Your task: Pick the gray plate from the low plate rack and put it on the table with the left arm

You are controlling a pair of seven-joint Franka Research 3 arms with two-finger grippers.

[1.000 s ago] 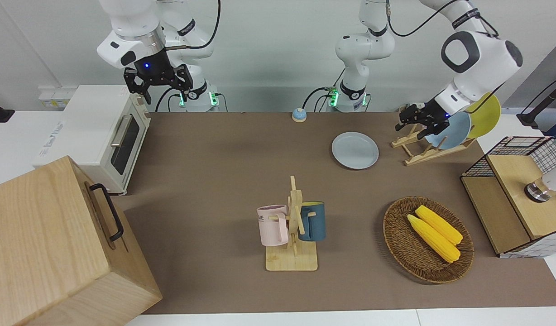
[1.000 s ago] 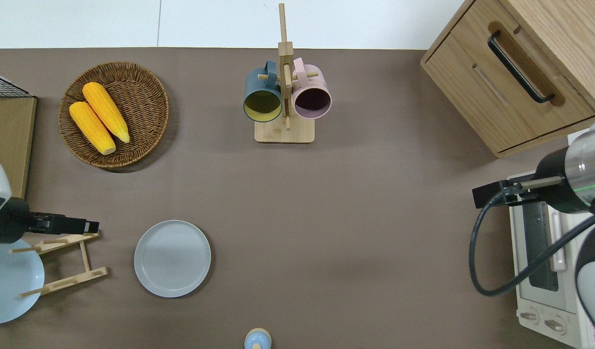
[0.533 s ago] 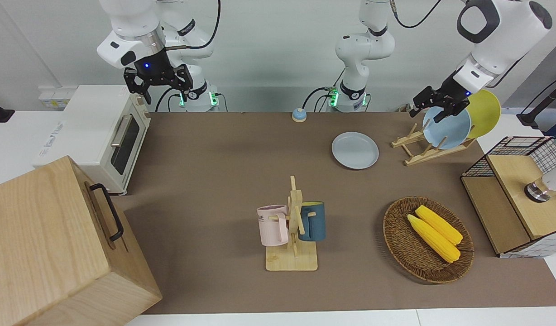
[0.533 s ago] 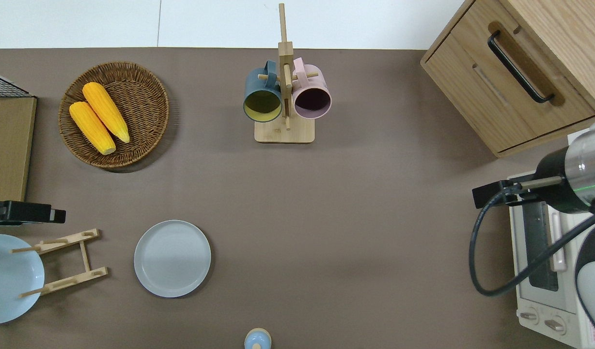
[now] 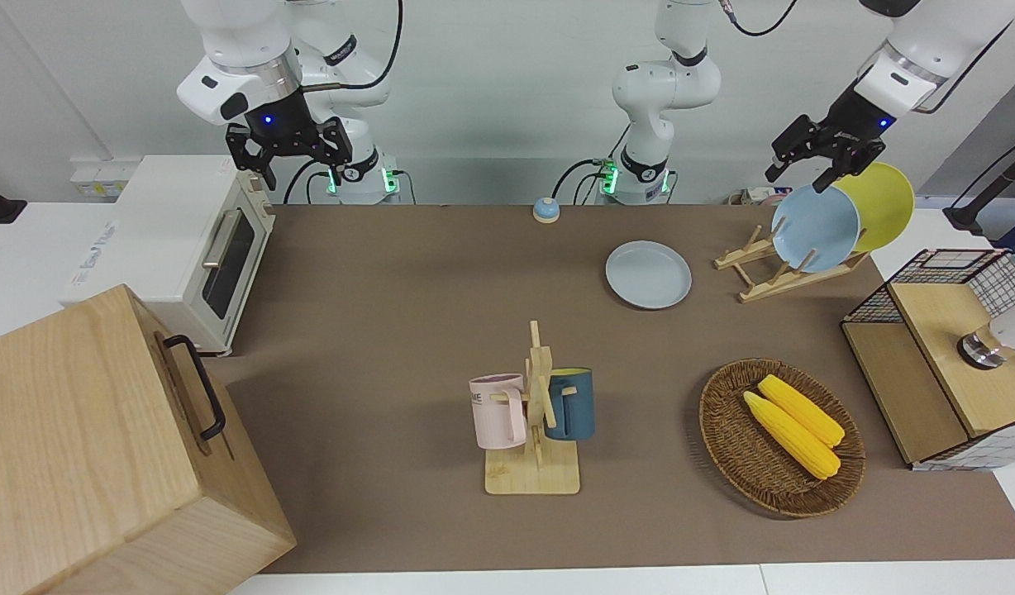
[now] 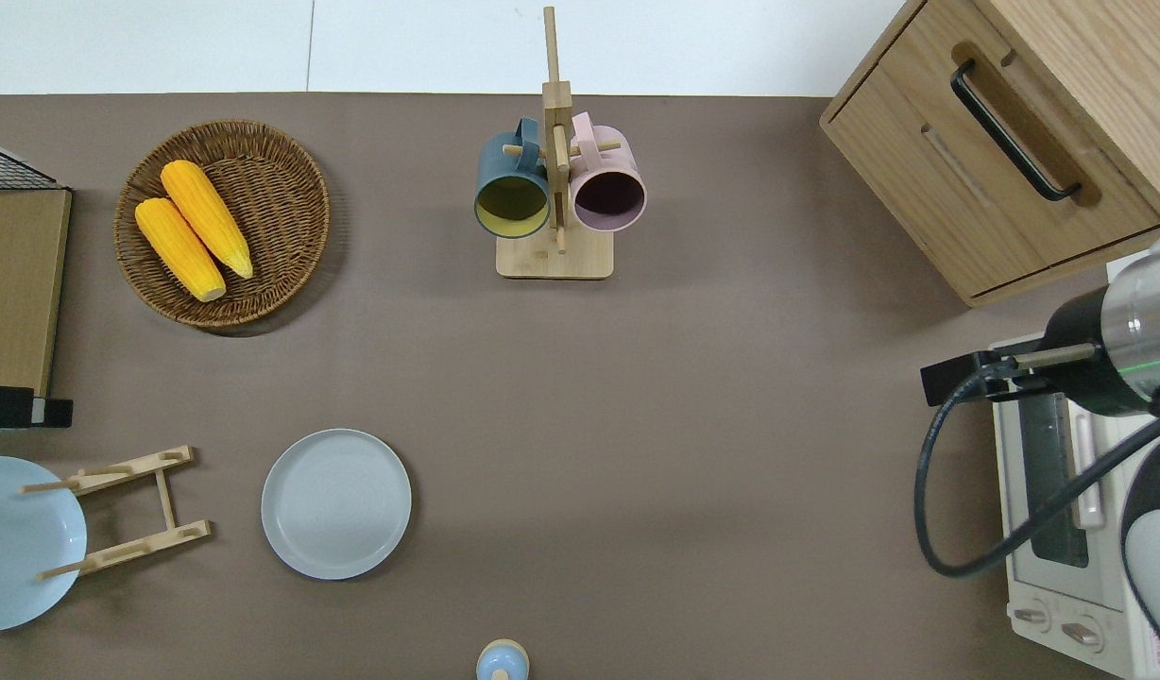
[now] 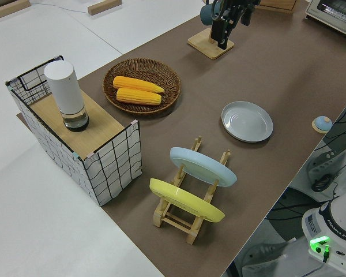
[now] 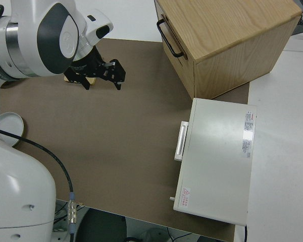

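The gray plate [image 5: 648, 274] [image 6: 336, 503] [image 7: 247, 121] lies flat on the brown table [image 5: 408, 281], beside the low plate rack [image 5: 764, 277] [image 6: 131, 510] [image 7: 187, 216] and nothing touches it. My left gripper [image 5: 815, 159] [image 6: 27, 413] hangs open and empty high in the air, over the strip of mat between the rack and the wire crate at the left arm's end of the table. The right arm is parked, its gripper [image 5: 288, 155] [image 8: 100, 76] open.
A light blue plate [image 5: 815, 229] [image 7: 202, 166] and a yellow plate [image 5: 883, 207] [image 7: 185, 201] lean in the rack. Also here: wire crate [image 5: 937, 355], wicker basket with corn [image 5: 780, 438], mug tree [image 5: 534, 413], small bell [image 5: 545, 210], toaster oven [image 5: 185, 248], wooden cabinet [image 5: 102, 454].
My left gripper has risen from beside the rack's light blue plate and drawn back toward the left arm's end of the table. The gray plate and right arm have not moved.
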